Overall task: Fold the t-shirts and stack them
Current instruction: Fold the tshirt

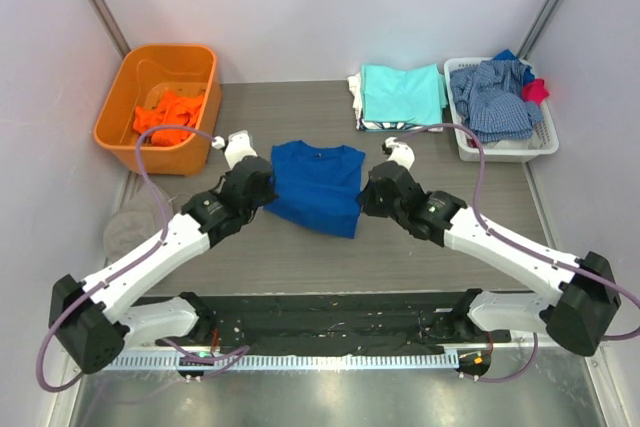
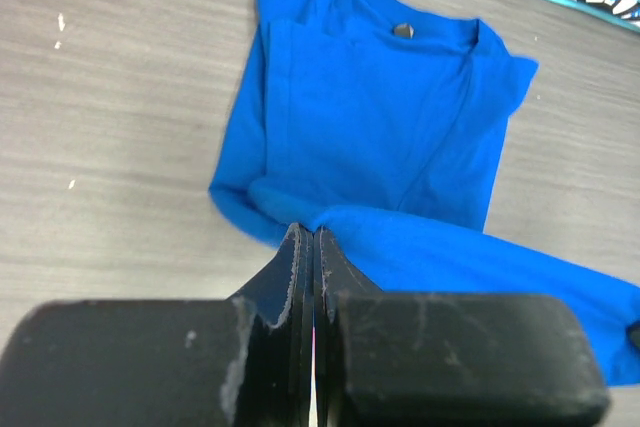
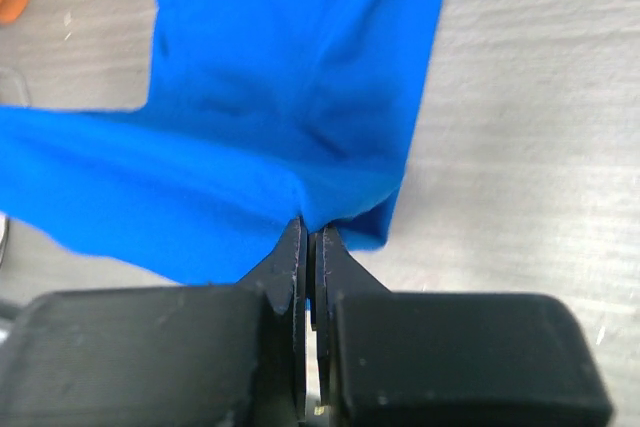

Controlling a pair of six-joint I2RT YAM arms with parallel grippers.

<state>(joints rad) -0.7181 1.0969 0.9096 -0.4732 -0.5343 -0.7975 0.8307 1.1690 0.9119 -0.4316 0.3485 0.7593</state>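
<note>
A royal blue t-shirt (image 1: 318, 182) lies partly folded in the middle of the table, neck towards the back. My left gripper (image 1: 262, 193) is shut on its near left edge, and the cloth (image 2: 380, 117) bunches at the closed tips (image 2: 312, 233). My right gripper (image 1: 366, 197) is shut on the near right corner, where blue fabric (image 3: 290, 77) rises into the tips (image 3: 312, 227). The hem hangs lifted between the two grips. An aqua t-shirt (image 1: 403, 92) tops a folded stack at the back, with a white one (image 1: 355, 87) under it. Orange t-shirts (image 1: 170, 115) lie in a bin.
The orange bin (image 1: 115, 117) stands at the back left. A white basket (image 1: 500, 152) at the back right holds a blue-and-white checked garment (image 1: 492, 97) and a red cloth (image 1: 537, 90). Something pale grey and crumpled (image 1: 130, 222) lies by the left wall.
</note>
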